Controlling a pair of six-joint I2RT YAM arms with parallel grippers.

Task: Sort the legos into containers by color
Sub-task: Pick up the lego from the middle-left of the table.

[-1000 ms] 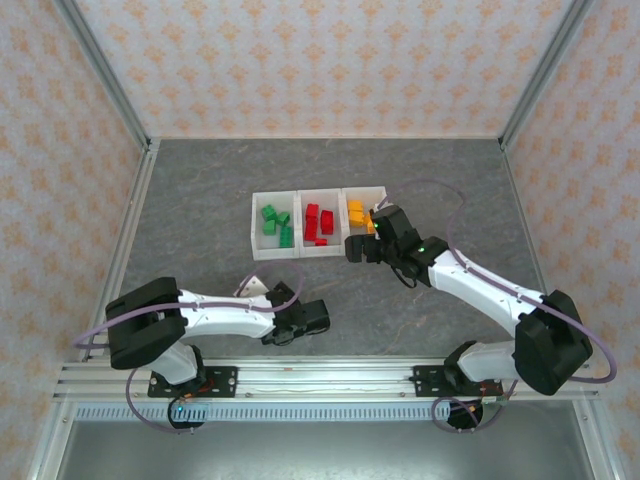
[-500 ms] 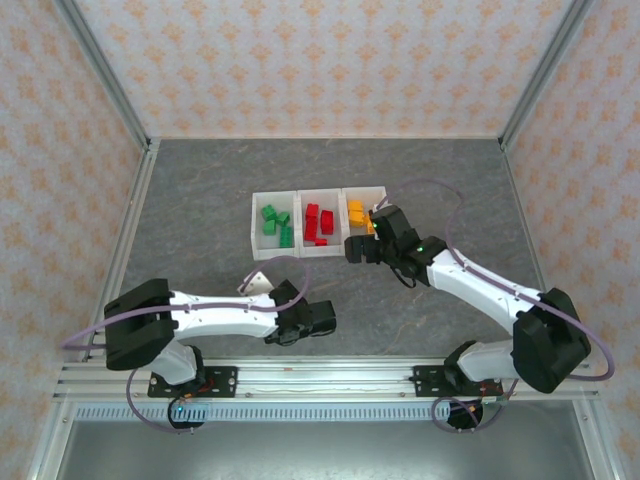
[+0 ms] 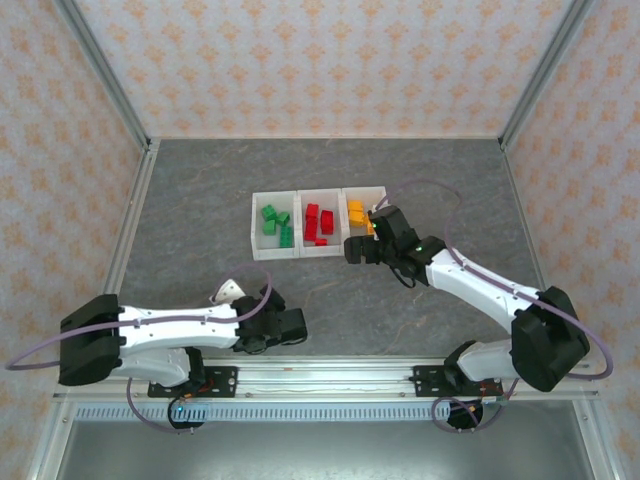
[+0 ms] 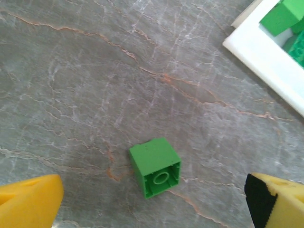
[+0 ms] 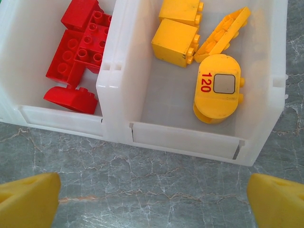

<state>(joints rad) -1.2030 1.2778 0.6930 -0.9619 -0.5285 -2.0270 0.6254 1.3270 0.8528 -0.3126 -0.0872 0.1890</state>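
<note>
Green plastic marks the one loose piece: a small green brick [image 4: 156, 166] lying tipped on the grey counter [image 4: 95, 85], its hollow underside showing. The left tool [image 4: 152, 205] hangs over it with its yellow fingers [image 4: 29, 200] spread wide, one on each side, touching nothing. From above, the left tool [image 3: 288, 326] sits low near the counter's near edge, left of the middle.

The containers [image 3: 275, 250] stand in a row near the counter's middle, with green bricks [image 3: 277, 222] in the left bin, red bricks [image 3: 318, 224] in the middle one and yellow bricks [image 3: 357, 213] in the right one. The right tool [image 5: 152, 202] hovers just off the near wall of the yellow bin, wide open and empty. Inside that bin lies a rounded yellow piece [image 5: 217, 90] marked 120.
</note>
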